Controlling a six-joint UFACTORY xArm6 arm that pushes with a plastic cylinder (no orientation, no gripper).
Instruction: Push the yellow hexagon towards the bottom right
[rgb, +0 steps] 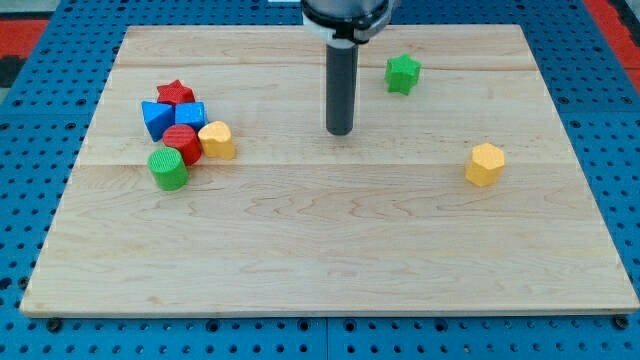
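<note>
A yellow hexagon block (485, 164) lies on the wooden board (330, 260) at the view's right, by itself. My tip (340, 131) rests on the board near the top centre, well to the left of the yellow hexagon and a little above its level, touching no block. A second yellow block (217, 140), of rounder shape, sits in the cluster at the view's left.
A green star (403, 73) lies at the upper right of my tip. The left cluster holds a red star (175, 94), a blue block (157, 118), a second blue block (192, 114), a red cylinder (183, 143) and a green cylinder (168, 168).
</note>
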